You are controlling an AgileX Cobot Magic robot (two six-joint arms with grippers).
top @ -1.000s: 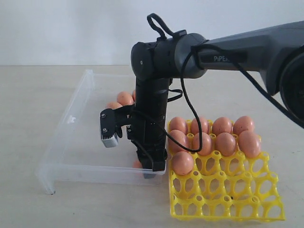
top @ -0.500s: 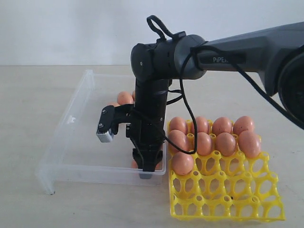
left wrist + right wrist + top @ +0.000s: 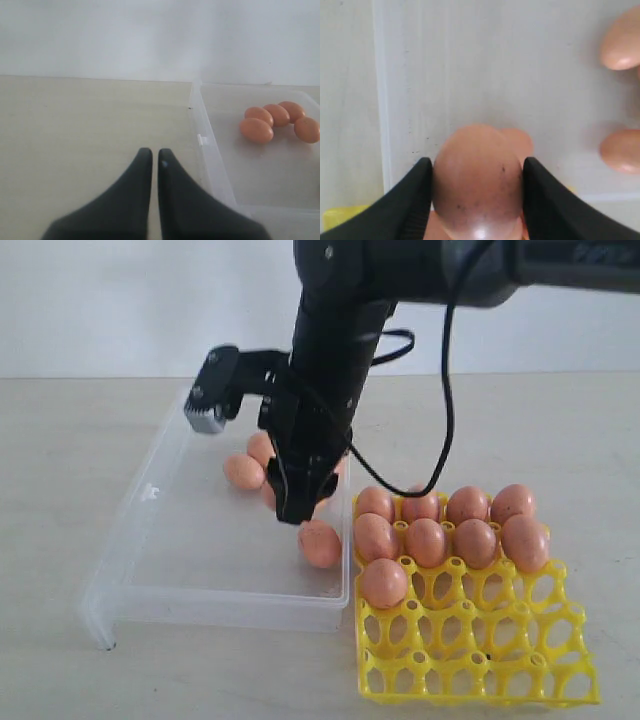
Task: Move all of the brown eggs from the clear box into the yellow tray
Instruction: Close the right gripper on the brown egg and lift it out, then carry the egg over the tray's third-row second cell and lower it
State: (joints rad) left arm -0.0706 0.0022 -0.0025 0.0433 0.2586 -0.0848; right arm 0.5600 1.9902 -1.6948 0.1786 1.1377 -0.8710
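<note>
My right gripper [image 3: 295, 512] hangs above the clear box [image 3: 150, 502], raised off its floor, shut on a speckled brown egg [image 3: 477, 180]. In the exterior view the fingers mostly hide that egg. Another brown egg [image 3: 320, 543] lies on the box floor just below, near the wall next to the yellow tray [image 3: 480, 645]. Several more eggs [image 3: 243, 472] lie at the back of the box. The tray holds several eggs [image 3: 425, 540] in its back cups. My left gripper [image 3: 151, 152] is shut and empty, over the table outside the box wall [image 3: 201, 141].
The right arm's wrist camera [image 3: 205, 410] sticks out over the box's left part. The tray's front rows of cups [image 3: 520, 670] hold nothing. Bare table lies left of the box [image 3: 75, 125].
The right gripper has risen from the box's front wall with the egg in its fingers and moved back. An egg it hid before now shows on the box floor.
</note>
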